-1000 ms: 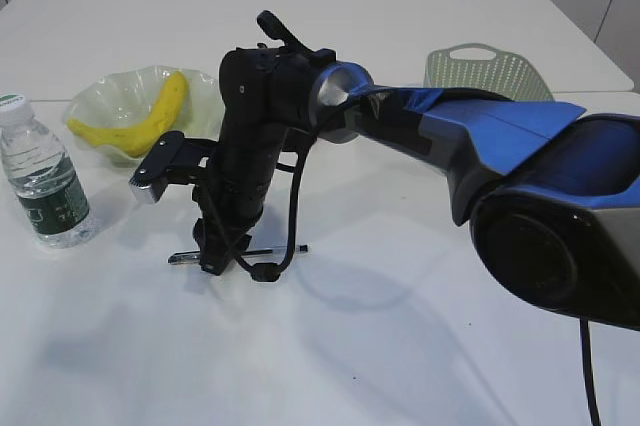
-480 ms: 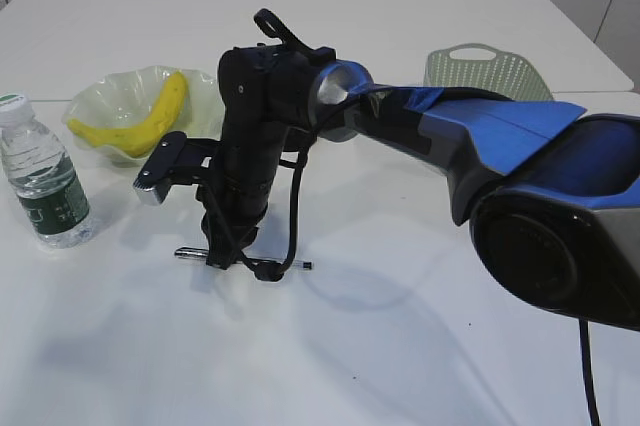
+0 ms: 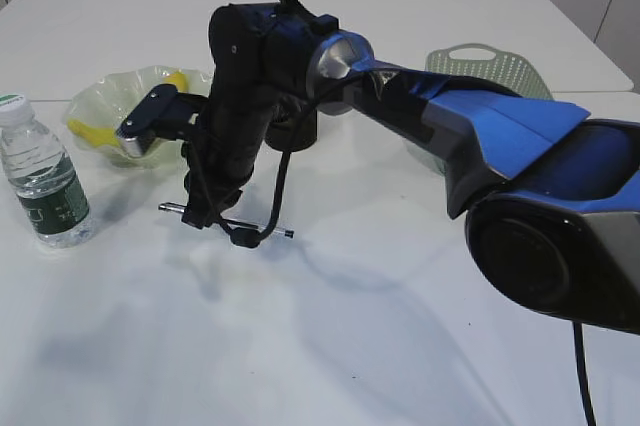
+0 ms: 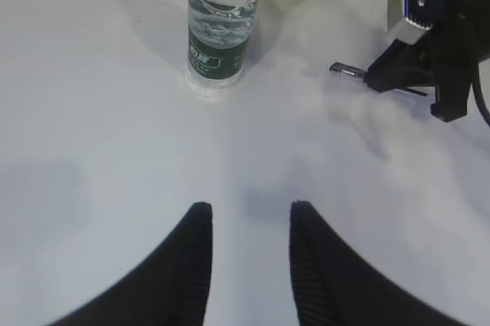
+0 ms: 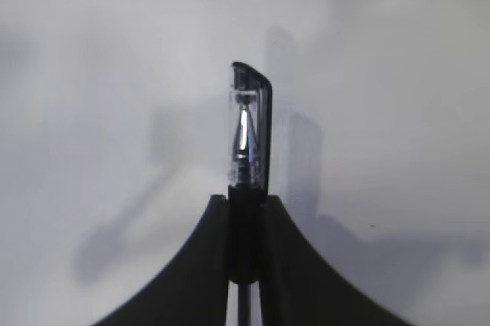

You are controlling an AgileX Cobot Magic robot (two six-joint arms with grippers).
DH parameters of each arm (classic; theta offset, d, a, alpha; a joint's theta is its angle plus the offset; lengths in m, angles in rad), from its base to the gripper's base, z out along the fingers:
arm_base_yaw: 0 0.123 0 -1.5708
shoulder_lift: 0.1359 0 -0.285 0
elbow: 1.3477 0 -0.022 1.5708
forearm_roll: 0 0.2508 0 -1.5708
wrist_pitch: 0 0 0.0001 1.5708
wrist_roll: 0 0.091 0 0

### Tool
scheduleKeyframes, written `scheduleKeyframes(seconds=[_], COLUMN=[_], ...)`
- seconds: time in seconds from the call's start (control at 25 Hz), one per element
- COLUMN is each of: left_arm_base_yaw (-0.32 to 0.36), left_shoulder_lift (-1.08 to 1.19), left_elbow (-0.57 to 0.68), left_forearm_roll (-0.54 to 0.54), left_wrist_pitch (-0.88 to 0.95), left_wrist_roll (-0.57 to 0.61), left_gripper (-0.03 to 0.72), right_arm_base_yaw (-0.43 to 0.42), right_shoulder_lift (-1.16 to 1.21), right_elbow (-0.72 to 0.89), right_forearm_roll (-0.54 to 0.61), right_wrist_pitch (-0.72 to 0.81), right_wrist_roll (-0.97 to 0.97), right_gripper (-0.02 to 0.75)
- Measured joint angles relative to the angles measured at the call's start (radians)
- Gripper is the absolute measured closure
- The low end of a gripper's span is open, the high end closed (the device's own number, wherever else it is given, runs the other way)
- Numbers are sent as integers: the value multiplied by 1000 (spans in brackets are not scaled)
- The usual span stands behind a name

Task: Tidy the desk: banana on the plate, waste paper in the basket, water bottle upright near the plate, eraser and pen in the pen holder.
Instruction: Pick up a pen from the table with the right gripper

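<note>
Fingers (image 5: 246, 211) grip pen (image 3: 226, 221) — seemingly airborne (shadow below).

Taking the plate (image 3: 95, 101) as landmark: banana (image 3: 85, 132) in it, water bottle (image 3: 42, 178) front-left, pen (image 3: 222, 222) front-right, basket (image 3: 488, 71) far right
</note>
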State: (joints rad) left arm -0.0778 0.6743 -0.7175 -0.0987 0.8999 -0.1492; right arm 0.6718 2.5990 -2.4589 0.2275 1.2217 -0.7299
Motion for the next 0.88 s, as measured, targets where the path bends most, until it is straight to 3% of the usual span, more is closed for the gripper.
scheduleKeyframes(seconds=[0.6, 0.88], left_arm_base_yaw=[0, 0], left_shoulder_lift=[0, 0], left_elbow=[0, 0], left_forearm_roll=[9, 11], left_wrist_pitch=[31, 35], left_wrist_roll=[0, 0], left_gripper=[443, 443], right_arm_base_yaw=[-31, -118], right_shoulder_lift=[-14, -86], right_elbow=[-74, -75], right_forearm_roll=[111, 117], right_wrist_pitch=[16, 18], right_wrist_roll=[137, 202], right_gripper=[695, 696])
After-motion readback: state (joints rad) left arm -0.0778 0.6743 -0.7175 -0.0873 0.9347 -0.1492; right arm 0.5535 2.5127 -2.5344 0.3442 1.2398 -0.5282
